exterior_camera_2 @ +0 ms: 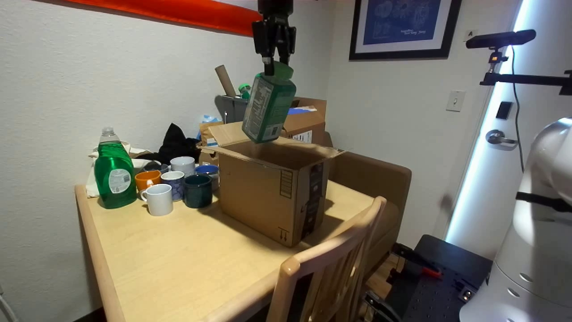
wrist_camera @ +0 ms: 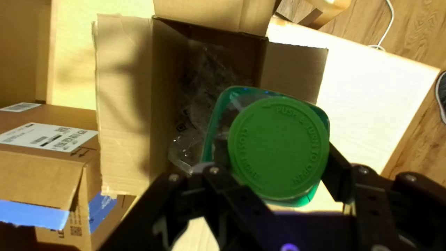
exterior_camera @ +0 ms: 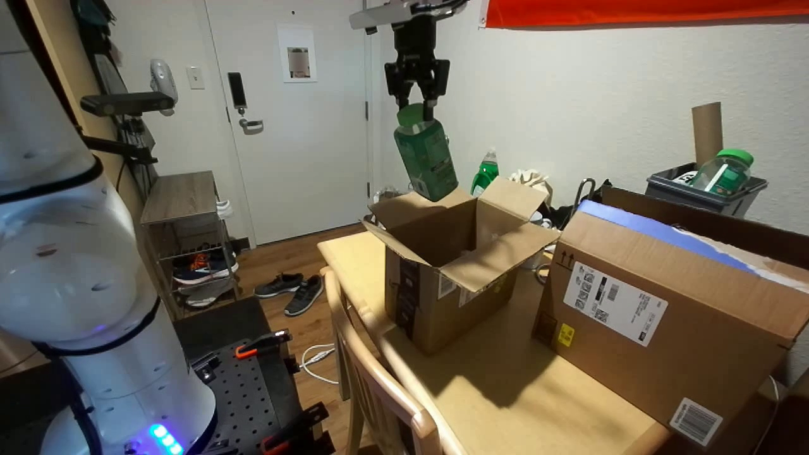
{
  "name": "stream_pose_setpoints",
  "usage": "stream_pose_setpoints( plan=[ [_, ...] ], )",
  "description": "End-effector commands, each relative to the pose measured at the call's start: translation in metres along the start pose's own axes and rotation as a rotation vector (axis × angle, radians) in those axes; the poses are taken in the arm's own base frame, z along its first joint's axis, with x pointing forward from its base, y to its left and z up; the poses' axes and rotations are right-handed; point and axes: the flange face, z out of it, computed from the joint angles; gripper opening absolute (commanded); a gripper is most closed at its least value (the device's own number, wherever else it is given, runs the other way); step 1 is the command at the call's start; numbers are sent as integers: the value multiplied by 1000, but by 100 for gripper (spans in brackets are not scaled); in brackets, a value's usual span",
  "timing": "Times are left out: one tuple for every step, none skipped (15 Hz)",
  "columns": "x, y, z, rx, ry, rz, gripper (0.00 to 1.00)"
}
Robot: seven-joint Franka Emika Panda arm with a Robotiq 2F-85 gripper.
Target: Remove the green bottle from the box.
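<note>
The green bottle [exterior_camera: 426, 161], with a lighter green lid, hangs tilted in the air in both exterior views [exterior_camera_2: 270, 107]. My gripper [exterior_camera: 416, 111] points down and is shut on it around the lid; both fingers show at the lid's sides in the wrist view [wrist_camera: 278, 150]. The open cardboard box [exterior_camera: 452, 309] stands on the table with its flaps spread, also in an exterior view [exterior_camera_2: 257, 197]. The bottle's base is close to the height of the box's upper flaps. In the wrist view, clear plastic packing [wrist_camera: 205, 76] lies inside the box and the bottle hides part of it.
A larger cardboard box [exterior_camera: 670, 328] stands beside the open one. A green dish soap bottle [exterior_camera_2: 115, 179] and several mugs [exterior_camera_2: 160, 200] stand on the table [exterior_camera_2: 192, 255]. A grey bin [exterior_camera: 701, 193] holds a green-lidded jar [exterior_camera: 727, 174]. A wooden chair [exterior_camera_2: 326, 255] is at the table edge.
</note>
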Motion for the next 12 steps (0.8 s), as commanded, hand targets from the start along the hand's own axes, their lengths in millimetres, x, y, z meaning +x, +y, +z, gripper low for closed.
stream_pose_setpoints(
  plan=[
    [-7, -33, -24, -31, 17, -112, 39],
    [-7, -46, -27, -40, 21, -149, 39],
    [-6, -56, -29, -52, 27, -180, 39],
    [-6, -67, -31, -64, 32, -218, 39],
    [-5, -74, -34, -70, 40, -248, 39],
    [-4, -80, -36, -79, 45, -279, 39],
    [-3, -82, -39, -86, 53, -299, 39],
    [-2, -83, -25, -63, 45, -251, 39],
    [-2, -86, -26, -65, 47, -260, 64],
    [-2, -86, -25, -64, 44, -261, 64],
    [-1, -86, -23, -64, 41, -260, 64],
    [0, -85, -22, -63, 38, -258, 64]
  ],
)
